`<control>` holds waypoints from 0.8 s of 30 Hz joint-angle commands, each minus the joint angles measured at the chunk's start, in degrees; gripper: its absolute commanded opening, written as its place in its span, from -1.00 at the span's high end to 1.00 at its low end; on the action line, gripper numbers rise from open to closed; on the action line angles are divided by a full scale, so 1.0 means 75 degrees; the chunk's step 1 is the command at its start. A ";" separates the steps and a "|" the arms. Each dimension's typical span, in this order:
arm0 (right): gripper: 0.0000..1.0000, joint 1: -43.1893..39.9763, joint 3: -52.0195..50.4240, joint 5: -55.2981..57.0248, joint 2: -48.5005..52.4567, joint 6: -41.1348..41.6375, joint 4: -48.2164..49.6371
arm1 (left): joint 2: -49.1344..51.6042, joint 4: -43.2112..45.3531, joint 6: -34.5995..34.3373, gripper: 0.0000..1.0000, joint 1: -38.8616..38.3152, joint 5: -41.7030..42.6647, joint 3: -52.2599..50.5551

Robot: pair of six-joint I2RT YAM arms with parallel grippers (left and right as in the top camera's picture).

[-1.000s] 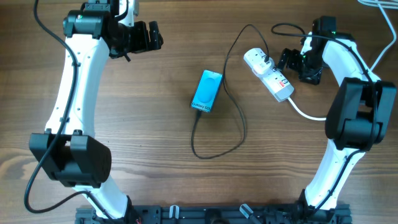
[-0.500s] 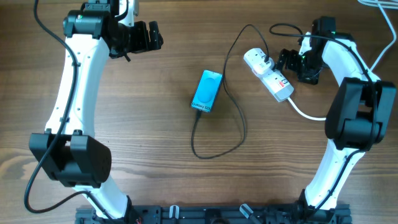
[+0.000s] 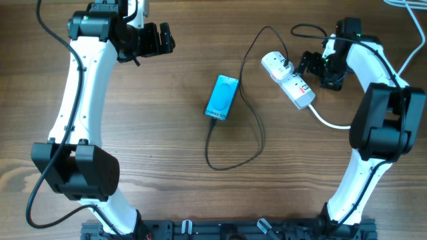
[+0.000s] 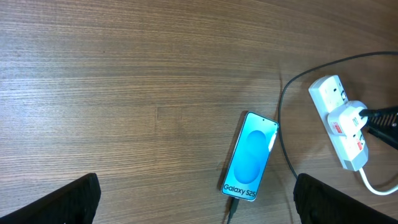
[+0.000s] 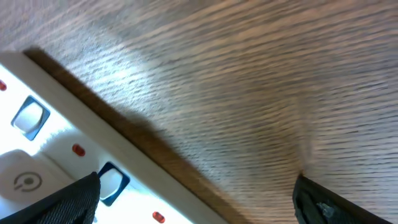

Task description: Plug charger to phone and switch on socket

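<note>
Lying flat at overhead centre: phone (image 3: 221, 98), screen up, charger (image 3: 257, 137) meeting its lower end. Looping down, then up to socket (image 3: 287, 80) at upper right. Left gripper (image 3: 167, 39) at upper left, released, empty. Right gripper (image 3: 307, 67) spread wide, empty, just right of socket.

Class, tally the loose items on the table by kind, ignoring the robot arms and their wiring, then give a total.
Phone: 1
Power strip: 1
Thin black charger cable: 1
Total: 3
</note>
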 commanded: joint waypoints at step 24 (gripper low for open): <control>-0.99 0.0300 -0.0122 0.0420 0.0376 0.0146 -0.0047 | 0.0044 0.0000 0.0064 -1.00 0.0015 -0.0099 -0.0026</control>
